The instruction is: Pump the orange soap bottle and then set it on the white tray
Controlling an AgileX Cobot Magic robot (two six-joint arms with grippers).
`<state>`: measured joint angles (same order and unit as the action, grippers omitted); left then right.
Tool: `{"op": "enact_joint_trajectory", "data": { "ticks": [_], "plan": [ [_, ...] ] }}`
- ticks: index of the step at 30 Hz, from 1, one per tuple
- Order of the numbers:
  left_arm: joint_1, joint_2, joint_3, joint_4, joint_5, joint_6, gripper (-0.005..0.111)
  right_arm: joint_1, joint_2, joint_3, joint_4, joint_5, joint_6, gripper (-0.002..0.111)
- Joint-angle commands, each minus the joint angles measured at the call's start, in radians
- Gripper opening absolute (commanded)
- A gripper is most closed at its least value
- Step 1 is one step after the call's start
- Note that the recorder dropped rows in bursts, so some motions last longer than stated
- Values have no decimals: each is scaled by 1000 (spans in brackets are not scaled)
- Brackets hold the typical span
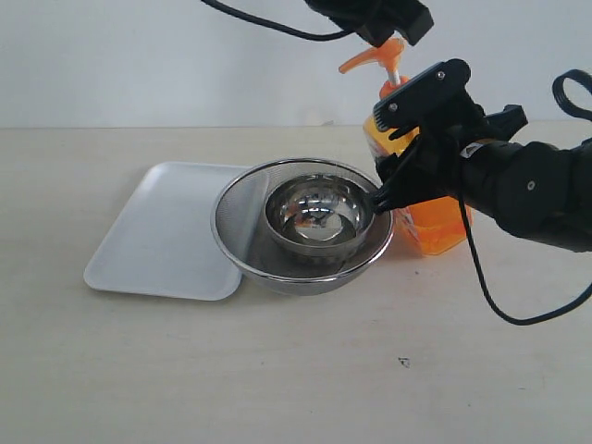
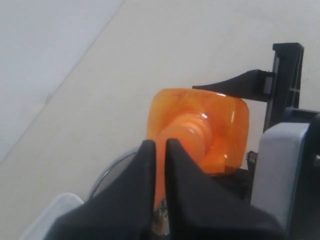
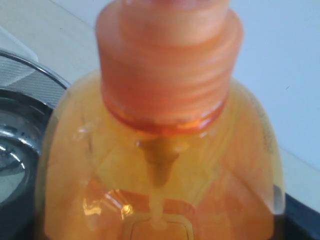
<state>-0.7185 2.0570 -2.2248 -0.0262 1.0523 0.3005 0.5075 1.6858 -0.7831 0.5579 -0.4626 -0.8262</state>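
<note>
White tray [image 1: 153,236]: lies flat on the table [image 1: 296,370] at the left. Most of its surface is bare. It is the set-down place, and the bottle is not on it.
Mesh strainer [image 1: 242,199]: sits at the centre, and its rim overlaps the tray's right edge. It lies between the bottle and the tray, so the transfer probably has to pass over it.
Steel bowl [image 1: 319,242]: nested inside the strainer and upright.
Left gripper [image 2: 160,147]: hangs directly over the pump head [image 1: 379,57]. Its fingers are drawn together with only a thin slit between them, and nothing is seen clamped in it. Closed fingers probably serve as a blunt pressing face.
Pump head: raised, with the white stem showing. Contact with the left gripper cannot be confirmed.
Orange soap bottle [image 1: 435,227]: held tilted, its top leaning to the left, just right of the strainer, well apart from the tray's open area.
Right gripper [image 1: 381,155]: clamped around the bottle's upper body, one finger on each side. This probably steadies the bottle against the downward press and readies it for lifting.
Step in hand: pumping, as judged; placement not yet done.
</note>
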Motion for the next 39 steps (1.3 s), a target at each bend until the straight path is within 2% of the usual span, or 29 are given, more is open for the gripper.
{"op": "enact_joint_trajectory", "data": {
  "ticks": [1,14,22,29,39],
  "plan": [
    [-3,-85,3,1,-36,6,5,2,0,4,-5,17,10,0],
    [-3,-278,3,41,16,6,5,2,0,4,11,-18,-46,0],
    [-3,-392,3,45,152,6,5,2,0,4,10,-20,-48,0],
    [-3,-482,3,215,169,-14,5,2,-2,4,15,-27,-119,0],
    [-1,-629,16,258,169,-62,5,2,-104,4,38,-107,-188,0]
  ]
}}
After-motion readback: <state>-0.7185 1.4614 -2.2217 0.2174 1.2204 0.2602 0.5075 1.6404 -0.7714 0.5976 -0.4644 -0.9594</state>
